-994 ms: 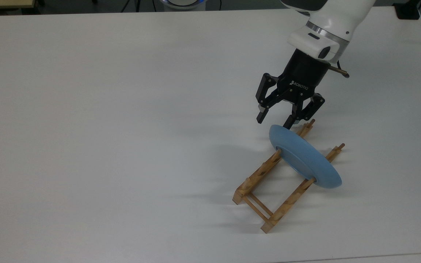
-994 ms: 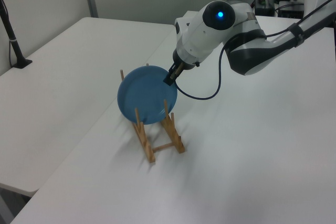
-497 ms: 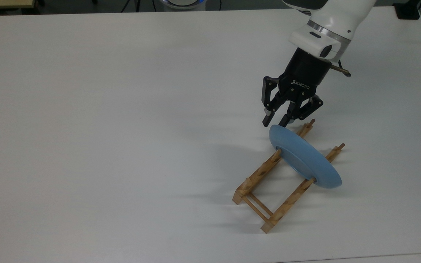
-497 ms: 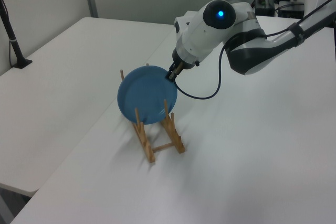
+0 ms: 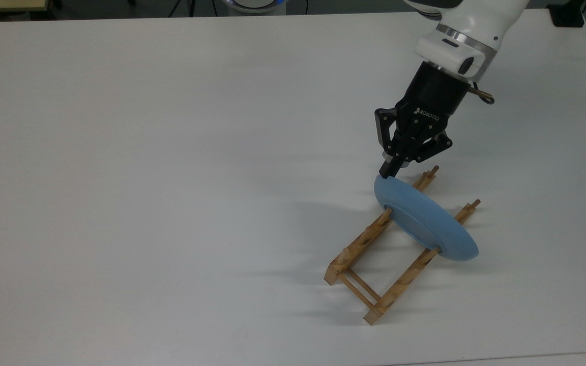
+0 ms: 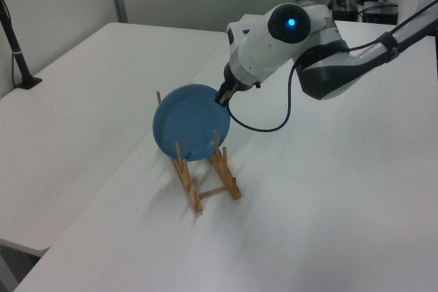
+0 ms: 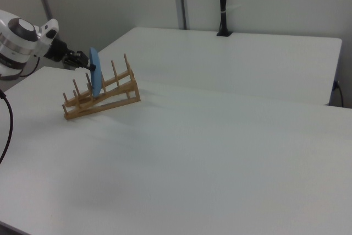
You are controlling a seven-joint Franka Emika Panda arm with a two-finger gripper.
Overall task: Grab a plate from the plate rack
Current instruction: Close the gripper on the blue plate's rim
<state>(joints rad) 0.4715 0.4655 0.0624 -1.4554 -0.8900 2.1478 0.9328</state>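
The light-blue plate (image 5: 428,221) stands on edge between the pegs of the wooden plate rack (image 5: 374,264), near the rack's far end in the top view. My gripper (image 5: 388,172) reaches down at an angle from the top view's upper right, its black fingers shut on the plate's upper rim. In the left view the plate (image 6: 190,122) faces the camera in the rack (image 6: 207,181), and the gripper (image 6: 222,96) pinches its upper right edge. In the right view the plate (image 7: 95,78) is edge-on in the rack (image 7: 104,96), with the gripper (image 7: 88,65) at its top from the left.
Rack and plate sit on a wide white table (image 5: 171,178). A black cable (image 6: 274,122) loops down from the wrist. A black stand (image 6: 17,52) is on the neighbouring table in the left view, and a black pole (image 7: 223,4) is at the back in the right view.
The fingers went from wide open around the plate's upper rim to shut on it. The wrist shifted slightly toward the top view's right, and the plate barely moved.
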